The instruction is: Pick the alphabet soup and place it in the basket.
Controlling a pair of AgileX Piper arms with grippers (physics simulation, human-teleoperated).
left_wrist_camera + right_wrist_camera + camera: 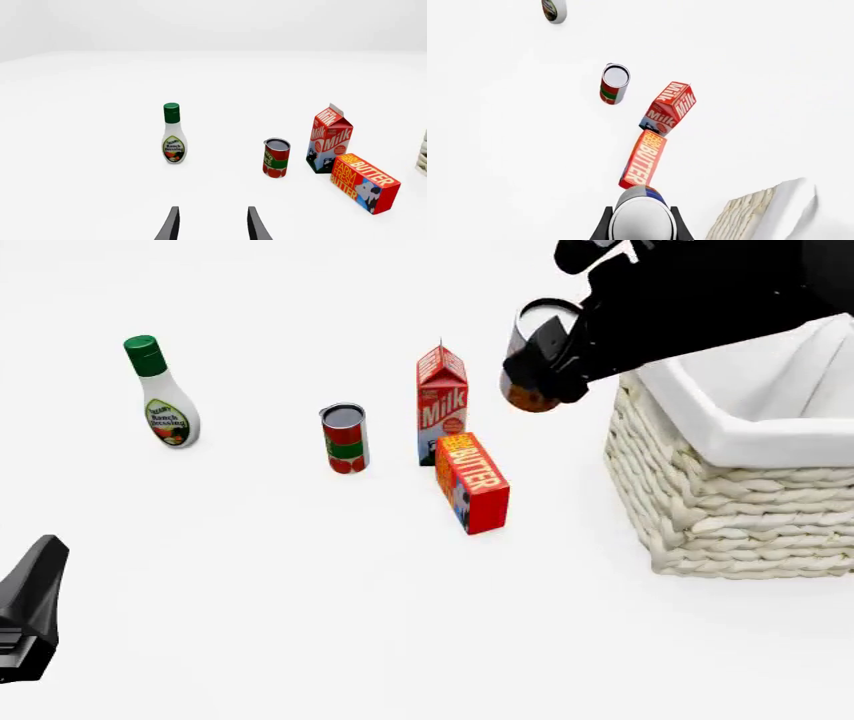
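The right gripper (640,222) pinches the soup can (533,350) between its jaws, lifted off the table just left of the basket (727,490) rim (open white table lies nearer). The arm hides much of the can. The left gripper (212,225), spread, hangs far left, well apart.

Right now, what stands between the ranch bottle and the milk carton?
In the front view, only the red-and-green can stands between the ranch bottle and the milk carton.
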